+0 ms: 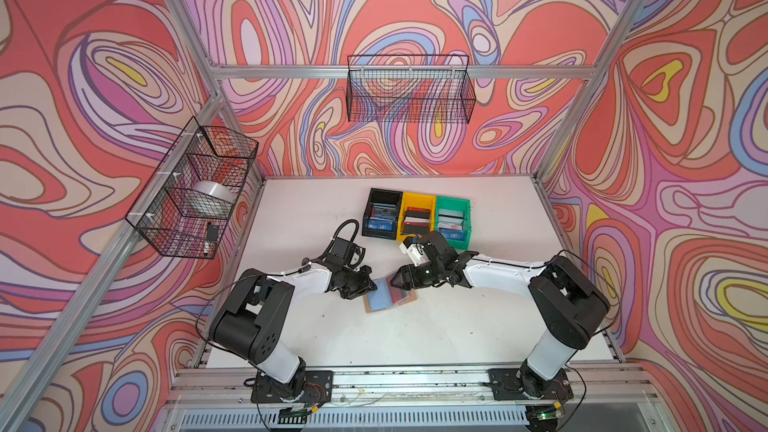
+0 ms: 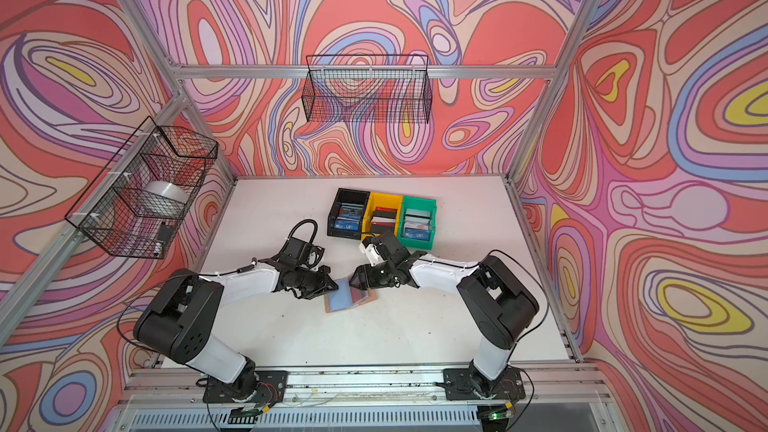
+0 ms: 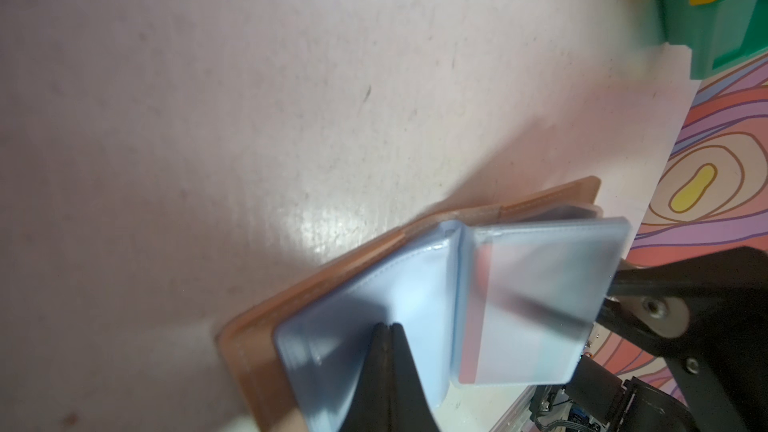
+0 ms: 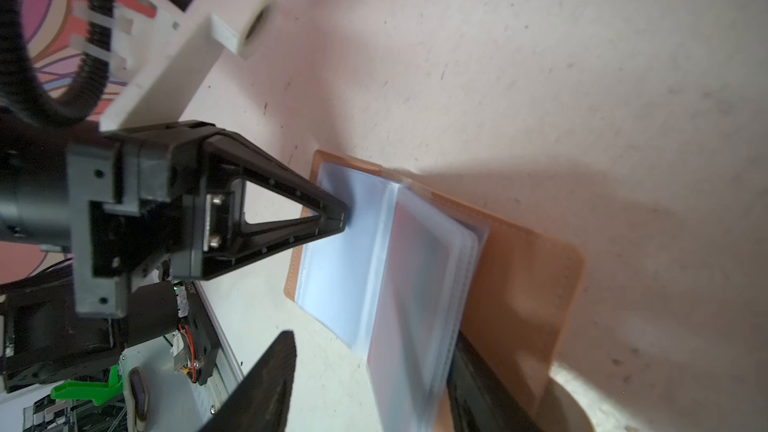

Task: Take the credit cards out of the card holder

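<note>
Left hand point(image 3: 387, 326), clenched on nothing, pins the flat sleeve page point(image 3: 353, 347) of the card holder point(image 4: 519, 284), open mid-counter point(image 1: 415, 338). Red credit card point(image 4: 415, 263) sits in the raised sleeve point(image 3: 540, 284), holder's 3 o'clock side. Right hand point(image 4: 372, 338) is released, jaws straddling that sleeve. Card probably light, stiff, slick; sleeve floppy. Pinch the card's edge at the sleeve mouth, mouth side unclear. Bins point(image 1: 417, 197) at 12 o'clock.

Walls point(image 1: 415, 2): swirl print in red, pink, lilac, blue and yellow; aluminium frame point(image 1: 291, 72) along their edges; back wire basket point(image 1: 409, 89) and side wire basket point(image 1: 191, 189), black, hung on the frame; white tabletop point(image 1: 457, 326), lightly scuffed.
</note>
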Tool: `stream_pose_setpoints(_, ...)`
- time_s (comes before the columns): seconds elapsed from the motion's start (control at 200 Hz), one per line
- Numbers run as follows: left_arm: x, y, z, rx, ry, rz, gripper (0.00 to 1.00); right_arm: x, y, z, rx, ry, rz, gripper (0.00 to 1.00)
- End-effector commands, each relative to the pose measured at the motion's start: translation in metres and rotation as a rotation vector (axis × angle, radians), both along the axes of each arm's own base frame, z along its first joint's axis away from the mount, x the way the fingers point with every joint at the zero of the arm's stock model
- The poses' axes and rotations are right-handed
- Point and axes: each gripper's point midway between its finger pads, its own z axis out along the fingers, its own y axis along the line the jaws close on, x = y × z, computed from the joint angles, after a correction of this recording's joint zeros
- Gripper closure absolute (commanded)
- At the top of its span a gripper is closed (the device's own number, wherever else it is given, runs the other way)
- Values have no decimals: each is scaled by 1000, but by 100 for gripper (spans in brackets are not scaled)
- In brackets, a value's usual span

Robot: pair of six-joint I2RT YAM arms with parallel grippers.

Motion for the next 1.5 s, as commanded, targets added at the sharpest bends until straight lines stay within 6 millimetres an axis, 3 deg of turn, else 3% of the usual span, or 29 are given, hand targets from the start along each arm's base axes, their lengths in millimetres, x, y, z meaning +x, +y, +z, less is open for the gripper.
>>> stream_pose_setpoints(0.0,-10,12,-13,55,41,15,100,-6,9,17,76,-14,32,41)
stream_pose_setpoints(0.506,-8,10,-10,42,30,13,100,-16,25,7,138,68,95,41)
stream_pose_setpoints(0.536,-7,10,-9,41,28,13,100,-17,24,-4,120,88,91,41)
stream_pose_setpoints(0.741,-7,9,-8,37,25,11,100,-16,24,-16,102,108,89,42)
stream_pose_setpoints(0.906,-7,8,-7,32,26,9,100,-17,23,-7,109,86,92,42)
stream_pose_setpoints(1.162,-8,8,-11,24,38,9,100,-9,-5,12,-27,-33,25,41)
stream_pose_setpoints(1.492,-7,5,-12,16,40,5,100,-10,-4,6,-21,-14,14,41)
